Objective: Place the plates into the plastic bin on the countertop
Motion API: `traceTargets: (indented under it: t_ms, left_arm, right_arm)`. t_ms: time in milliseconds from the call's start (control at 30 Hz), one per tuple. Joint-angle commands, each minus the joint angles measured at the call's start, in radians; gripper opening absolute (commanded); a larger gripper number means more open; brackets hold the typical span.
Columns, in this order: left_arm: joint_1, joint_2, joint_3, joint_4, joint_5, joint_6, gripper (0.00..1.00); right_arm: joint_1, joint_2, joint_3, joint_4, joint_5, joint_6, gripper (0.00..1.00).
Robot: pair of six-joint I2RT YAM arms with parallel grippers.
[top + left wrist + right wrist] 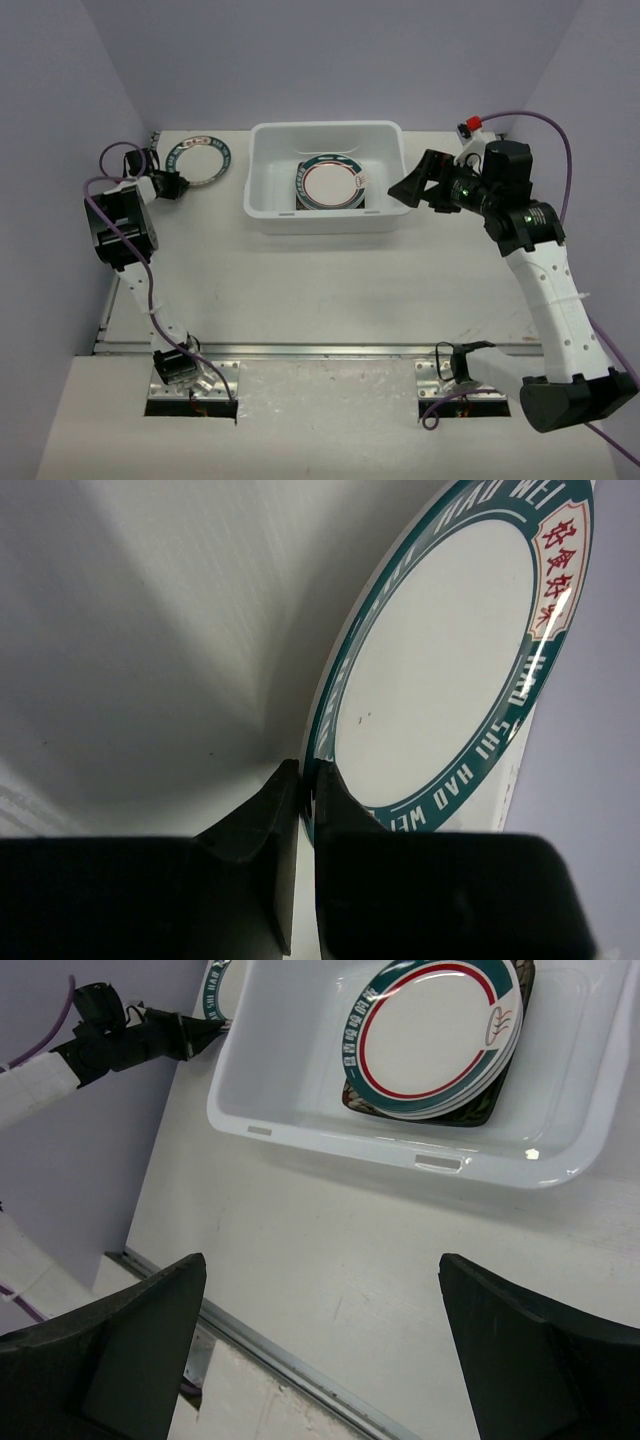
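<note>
A round white plate (pixel 200 161) with a teal lettered rim and red characters lies on the countertop (pixel 300 290) at the far left. My left gripper (pixel 176 184) is shut on its near rim; the left wrist view shows the plate (pixel 440 660) pinched between the fingers (pixel 262 820). The white plastic bin (pixel 270 205) stands at the far middle and holds a stack of plates (pixel 331 183), round teal-rimmed ones on a square black one, also seen in the right wrist view (pixel 430 1035). My right gripper (pixel 412 187) is open and empty, just right of the bin (pixel 300 1130).
A metal rail (pixel 320 350) runs along the countertop's near edge. Purple walls close in the left, back and right sides. Purple cables hang from both arms.
</note>
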Motion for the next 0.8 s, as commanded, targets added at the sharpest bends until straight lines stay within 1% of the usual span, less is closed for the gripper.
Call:
traceTargets:
  t_ms: [0, 67, 100, 133, 167, 233, 267, 333, 400, 433, 533, 567, 633, 700, 733, 767]
  left_arm:
    - [-0.008, -0.033, -0.054, -0.087, -0.038, -0.022, 0.00]
    - [-0.006, -0.107, -0.124, -0.068, -0.049, -0.068, 0.00]
    - [-0.003, -0.152, -0.126, -0.053, -0.064, -0.070, 0.00]
    - [-0.003, -0.201, -0.195, 0.004, -0.076, -0.108, 0.00]
    - [0.000, -0.304, -0.234, 0.040, -0.097, -0.129, 0.00]
    - [0.000, -0.458, -0.324, 0.117, -0.131, -0.165, 0.00]
    - [0.000, -0.506, -0.331, 0.162, -0.134, -0.155, 0.00]
    - [0.002, -0.580, -0.292, 0.222, -0.089, -0.090, 0.00]
    - [-0.001, -0.625, -0.237, 0.208, -0.021, -0.037, 0.00]
    - [-0.001, -0.627, -0.222, 0.207, -0.017, -0.019, 0.00]
    - [-0.016, -0.694, -0.213, 0.241, 0.139, 0.027, 0.00]
    - [-0.018, -0.707, -0.213, 0.247, 0.149, 0.030, 0.00]
    - [-0.084, -0.737, -0.195, 0.246, 0.250, 0.098, 0.00]
    - [-0.173, -0.773, -0.189, 0.225, 0.307, 0.135, 0.00]
    - [-0.236, -0.794, -0.189, 0.223, 0.340, 0.144, 0.00]
    - [-0.273, -0.804, -0.192, 0.222, 0.355, 0.150, 0.00]
  right_arm:
    - [-0.002, -0.022, 0.080, -0.006, 0.051, -0.036, 0.99]
    - [-0.002, -0.019, 0.095, -0.011, 0.051, -0.033, 0.99]
    - [-0.002, -0.017, 0.095, -0.011, 0.048, -0.032, 0.99]
    - [-0.002, -0.014, 0.104, -0.012, 0.039, -0.026, 0.99]
    - [-0.002, -0.008, 0.109, -0.014, 0.030, -0.021, 0.99]
    - [-0.002, 0.007, 0.125, -0.014, -0.005, -0.010, 0.99]
    - [-0.002, 0.015, 0.131, -0.014, -0.028, -0.006, 0.99]
    - [-0.002, 0.041, 0.150, -0.016, -0.112, -0.009, 0.99]
    - [-0.002, 0.063, 0.164, -0.014, -0.184, -0.009, 0.99]
    - [-0.002, 0.071, 0.168, -0.011, -0.209, -0.008, 0.99]
    - [-0.002, 0.100, 0.179, 0.023, -0.281, 0.020, 0.99]
    - [-0.001, 0.110, 0.180, 0.025, -0.285, 0.027, 0.99]
    - [-0.002, 0.168, 0.220, 0.038, -0.368, 0.047, 0.99]
    - [-0.001, 0.223, 0.271, 0.056, -0.421, 0.084, 0.99]
    - [-0.001, 0.257, 0.285, 0.063, -0.422, 0.094, 0.99]
    - [-0.001, 0.277, 0.301, 0.073, -0.418, 0.100, 0.99]
